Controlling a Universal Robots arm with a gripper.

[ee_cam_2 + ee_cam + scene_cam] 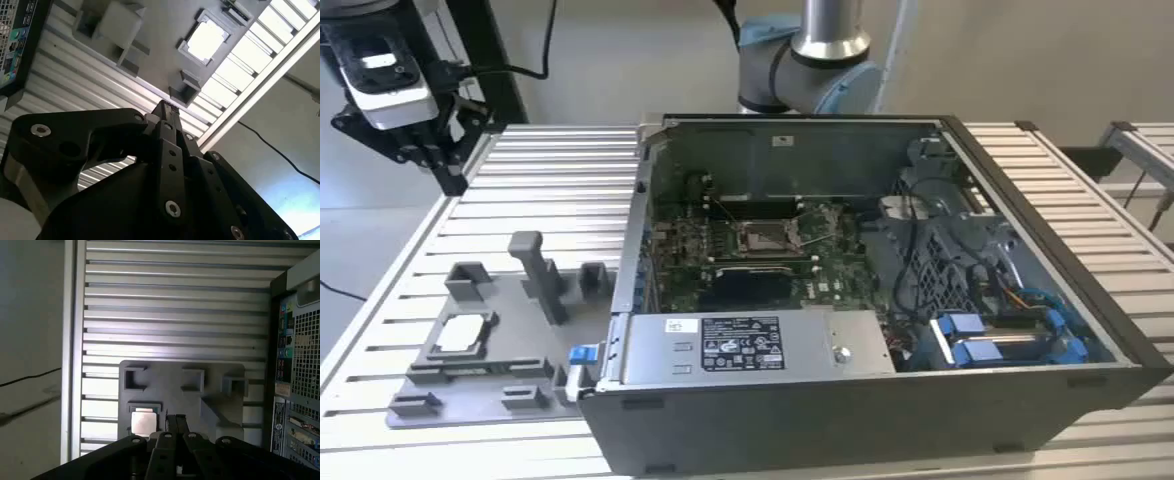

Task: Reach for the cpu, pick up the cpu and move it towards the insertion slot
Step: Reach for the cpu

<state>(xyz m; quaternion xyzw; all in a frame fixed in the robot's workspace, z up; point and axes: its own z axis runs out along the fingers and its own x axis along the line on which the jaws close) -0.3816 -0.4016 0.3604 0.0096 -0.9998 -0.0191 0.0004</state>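
One thin cpu point(463, 335) lies flat in a recess of the grey tray point(527, 350) on the counter point(547, 180), well apart from the insertion slot point(767, 237). The hand point(447, 170) hangs high above, fingers pressed together, holding nothing. It looks light, stiff and fragile underneath, so two opposite edges seem the safest hold.

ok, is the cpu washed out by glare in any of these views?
Second wrist view: the cpu is blown out near white, table slats nearby too. First wrist view: cpu pale, edges readable, a glare band on the slats. Exterior view: uneven light, the cpu washed out near white.
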